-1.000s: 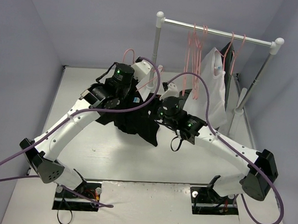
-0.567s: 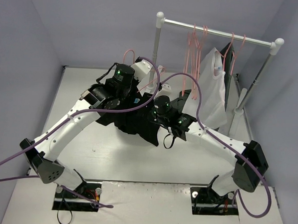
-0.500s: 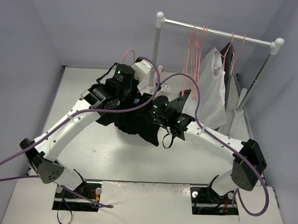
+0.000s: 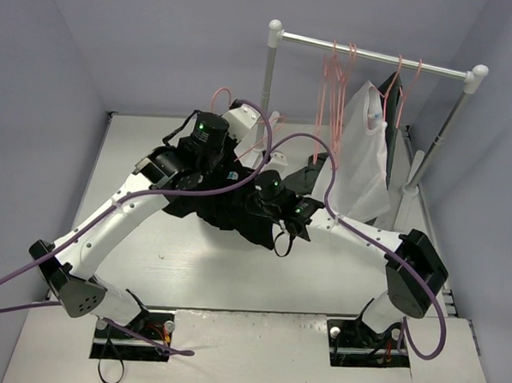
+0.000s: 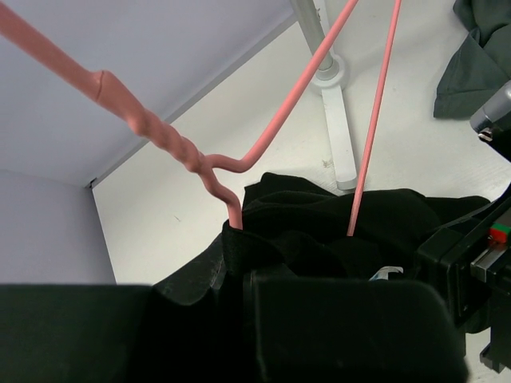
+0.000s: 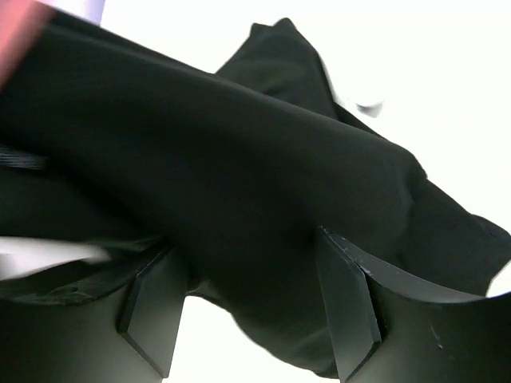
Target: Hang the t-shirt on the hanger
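The black t-shirt (image 4: 229,216) hangs bunched from a pink wire hanger (image 4: 220,93) held above the table's middle. My left gripper (image 4: 230,160) is shut on the shirt over the hanger's arm, below the neck, with black fabric draped over the fingers. In the left wrist view the hanger's twisted neck (image 5: 172,144) runs down into the shirt's collar (image 5: 335,231). My right gripper (image 4: 254,198) is pushed into the shirt from the right. In the right wrist view its fingers (image 6: 347,319) stand wide apart with a thick fold of the shirt (image 6: 239,159) between them.
A white rack (image 4: 375,56) stands at the back right with several pink hangers (image 4: 335,84), a white garment (image 4: 366,146) and a dark garment (image 4: 397,96). Its post base (image 5: 331,76) and a dark grey-green garment (image 5: 471,64) show in the left wrist view.
My right arm has swung left and its gripper has moved into the black t-shirt. My left arm with the hanger has hardly moved.
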You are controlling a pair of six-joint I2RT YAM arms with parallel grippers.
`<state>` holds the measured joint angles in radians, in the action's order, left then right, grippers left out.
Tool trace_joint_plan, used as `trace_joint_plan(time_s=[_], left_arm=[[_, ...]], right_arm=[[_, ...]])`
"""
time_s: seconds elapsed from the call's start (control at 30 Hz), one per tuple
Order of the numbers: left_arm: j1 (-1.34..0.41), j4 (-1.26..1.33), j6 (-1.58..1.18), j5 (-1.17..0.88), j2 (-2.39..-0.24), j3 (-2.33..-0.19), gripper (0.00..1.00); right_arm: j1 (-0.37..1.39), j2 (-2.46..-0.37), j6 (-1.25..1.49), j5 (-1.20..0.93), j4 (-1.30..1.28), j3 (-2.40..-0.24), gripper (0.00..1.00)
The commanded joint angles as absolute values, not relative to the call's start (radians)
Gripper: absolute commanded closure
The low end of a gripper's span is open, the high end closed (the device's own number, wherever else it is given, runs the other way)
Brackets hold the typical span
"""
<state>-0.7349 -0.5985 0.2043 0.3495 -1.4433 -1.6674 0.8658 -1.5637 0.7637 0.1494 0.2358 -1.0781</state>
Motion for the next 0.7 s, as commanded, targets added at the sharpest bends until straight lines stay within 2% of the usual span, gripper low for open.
trace_joint_plan(time_s=[0.0,0.43,0.67], left_arm=[[-0.742,-0.515,0.208,0.385,-1.367,-1.678,1.00],[-0.737,-0.486,0.286,0.385,-1.235,-1.505,1.00],[-0.695,-0.473,0.388,0.244,-1.077,-1.404,1.00]], right_arm=[[0.865,-1.518,0.778,0.239,0.269,-1.035,0.42],[0.755,-1.340,0.677,0.332,0.113,-0.985,0.42],[0.707,-1.274,0.604,0.295,0.043,-0.988,0.55]])
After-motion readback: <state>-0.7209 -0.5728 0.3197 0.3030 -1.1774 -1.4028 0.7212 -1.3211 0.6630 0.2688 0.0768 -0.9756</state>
